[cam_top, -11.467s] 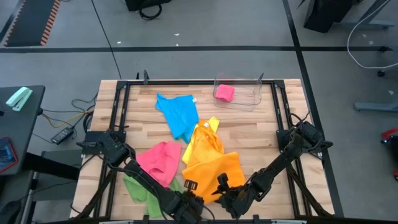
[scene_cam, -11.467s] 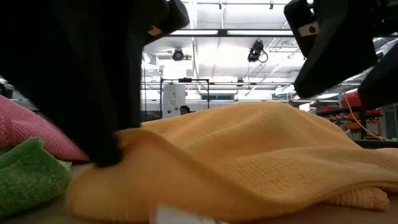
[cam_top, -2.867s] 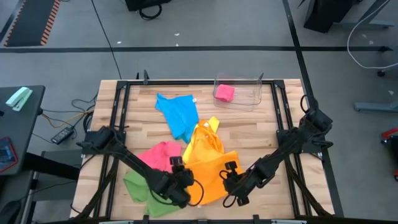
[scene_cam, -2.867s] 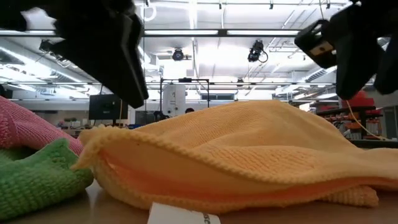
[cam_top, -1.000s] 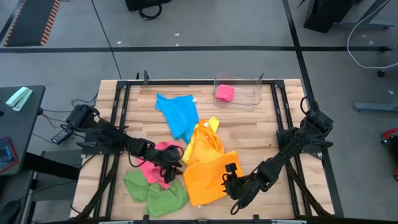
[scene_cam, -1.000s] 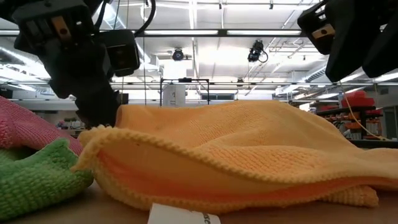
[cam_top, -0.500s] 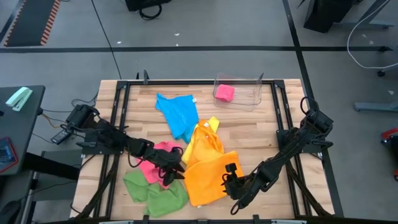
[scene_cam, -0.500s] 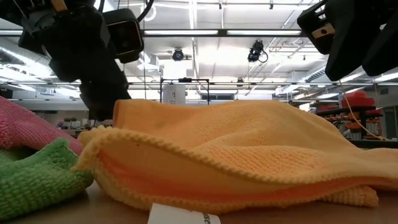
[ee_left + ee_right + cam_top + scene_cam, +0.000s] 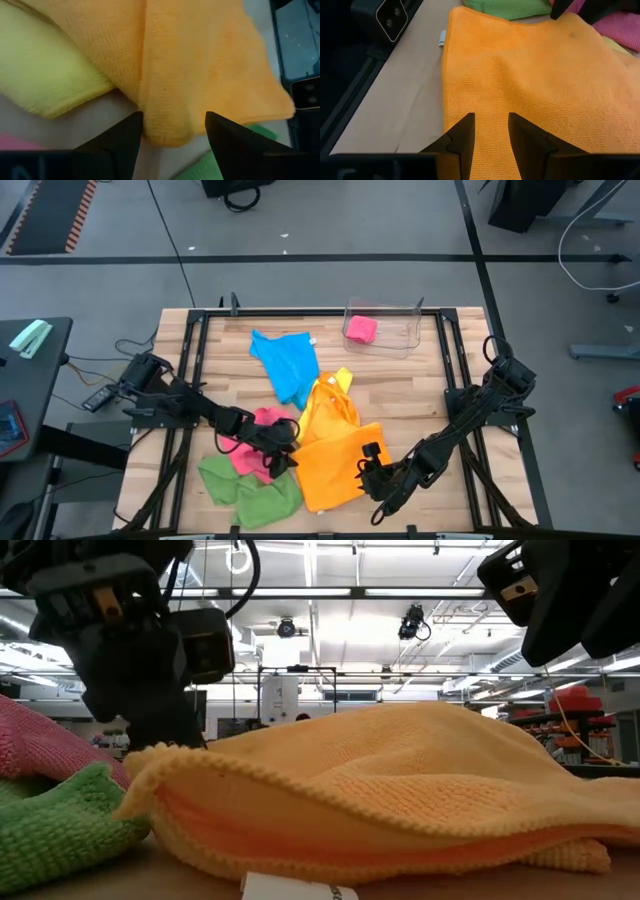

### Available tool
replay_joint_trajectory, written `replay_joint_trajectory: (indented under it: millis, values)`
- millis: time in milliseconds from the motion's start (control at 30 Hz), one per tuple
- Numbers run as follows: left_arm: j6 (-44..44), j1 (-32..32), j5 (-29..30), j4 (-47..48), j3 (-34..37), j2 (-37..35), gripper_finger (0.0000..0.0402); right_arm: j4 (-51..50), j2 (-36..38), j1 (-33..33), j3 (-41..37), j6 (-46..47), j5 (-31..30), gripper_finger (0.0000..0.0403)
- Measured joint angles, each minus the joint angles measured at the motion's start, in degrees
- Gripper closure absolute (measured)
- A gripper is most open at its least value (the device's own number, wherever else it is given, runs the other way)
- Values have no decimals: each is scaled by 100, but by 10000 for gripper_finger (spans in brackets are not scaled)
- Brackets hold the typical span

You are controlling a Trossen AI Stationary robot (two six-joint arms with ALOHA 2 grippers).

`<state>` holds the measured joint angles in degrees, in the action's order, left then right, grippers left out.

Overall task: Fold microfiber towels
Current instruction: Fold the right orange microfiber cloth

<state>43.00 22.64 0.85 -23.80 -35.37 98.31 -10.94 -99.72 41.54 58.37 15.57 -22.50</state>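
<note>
A folded orange towel (image 9: 335, 465) lies at the table's near middle, with a white tag (image 9: 295, 888) at its near edge. My left gripper (image 9: 287, 456) is open at the towel's far left corner (image 9: 165, 127), one finger on each side of it. My right gripper (image 9: 368, 472) hovers open above the towel's right edge (image 9: 520, 80), clear of it in the low view. A pink towel (image 9: 255, 435) and a green one (image 9: 250, 490) lie bunched to the left. A yellow towel (image 9: 335, 385) and a blue one (image 9: 285, 365) lie farther back. My left gripper comes slanting down from the table's left, and the orange towel's corner (image 9: 165, 127) lies on the table between its spread fingers (image 9: 125, 142). I cannot tell whether either finger touches the cloth.
A clear plastic bin (image 9: 400, 340) stands at the far edge with a folded pink cloth (image 9: 361, 329) inside. A dark metal frame (image 9: 195, 350) runs along the table's sides. Bare wood shows at the far left and the right.
My left gripper has moved back toward the table's far edge, onto the orange towel's corner. The towel's far left edge, raised behind the near fold in the low view, has dropped flat. My right gripper has moved a little and risen slightly.
</note>
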Motion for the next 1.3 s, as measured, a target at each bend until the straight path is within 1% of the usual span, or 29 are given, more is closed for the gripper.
replay_joint_trajectory:
  millis: [100,233,333,500,533,600,700,767,900,967,1033,1167,1300]
  values:
    - [-11,-9,-1,66,2,14,197,4,0,0,0,0,-2,277]
    - [-19,-36,-3,57,2,-9,241,14,0,0,0,-12,-13,277]
    - [-17,-68,-3,-42,-1,-12,288,20,0,0,0,-2,-15,277]
    - [237,-70,-5,-173,-37,-106,380,20,0,0,0,-5,-15,277]
    - [274,-68,-5,-138,-86,-139,388,22,0,0,0,-11,-15,277]
    - [324,-66,-5,59,-216,-210,387,39,0,0,0,-11,-15,277]
    - [421,-68,2,477,-579,-221,376,100,0,0,0,-7,-15,277]
    - [389,-68,38,922,-877,-221,377,278,-48,-2,2,-86,-20,277]
    - [284,-107,114,2039,-1511,-228,391,746,-266,-2,2,-510,7,277]
    - [284,-130,128,2395,-1815,-228,393,948,-359,-2,2,-758,8,277]
    - [280,-158,128,2622,-2082,-232,387,1143,-422,-15,2,-951,3,277]
    - [259,-270,125,2917,-2419,-232,363,1538,-452,-31,2,-1179,-118,276]
    - [219,-502,128,2892,-2468,-232,366,1666,-450,-16,2,-1450,-172,276]
